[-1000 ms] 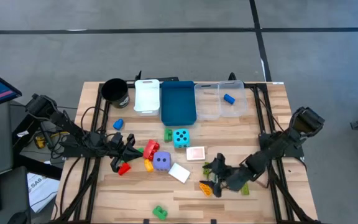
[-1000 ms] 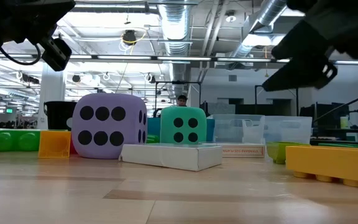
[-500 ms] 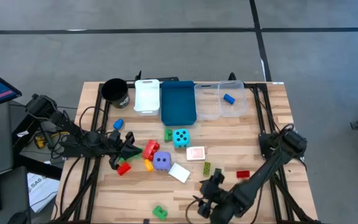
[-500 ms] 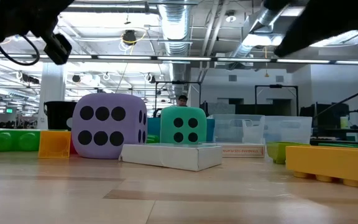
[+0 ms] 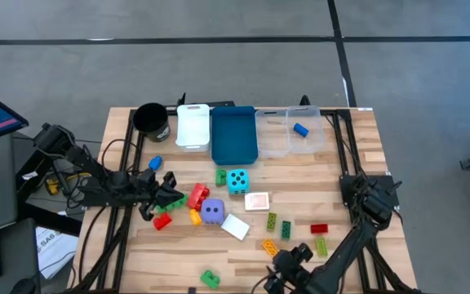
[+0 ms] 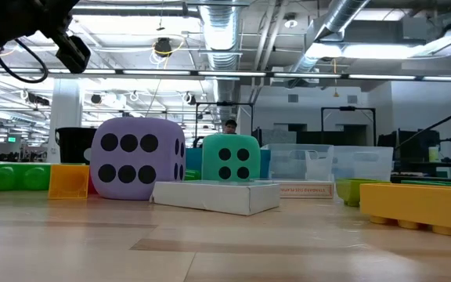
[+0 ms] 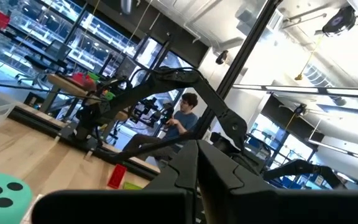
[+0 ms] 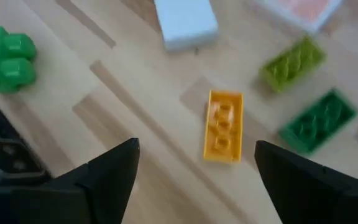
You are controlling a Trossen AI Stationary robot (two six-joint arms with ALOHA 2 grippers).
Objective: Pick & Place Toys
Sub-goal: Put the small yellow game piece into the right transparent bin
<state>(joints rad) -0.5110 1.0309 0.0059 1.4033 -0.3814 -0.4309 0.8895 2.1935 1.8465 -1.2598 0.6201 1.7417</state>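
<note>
The right gripper (image 8: 194, 180) hangs with jaws open and empty above the yellow brick (image 8: 223, 126), which lies flat on the worktop (image 5: 349, 163) beside two green bricks (image 8: 319, 121). The left gripper (image 5: 170, 196), jaws closed, rests farther off by the purple die (image 5: 212, 211).

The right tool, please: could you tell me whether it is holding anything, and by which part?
Nothing is held. The right tool hangs open above the orange brick, its fingers apart and touching no toy.
</note>
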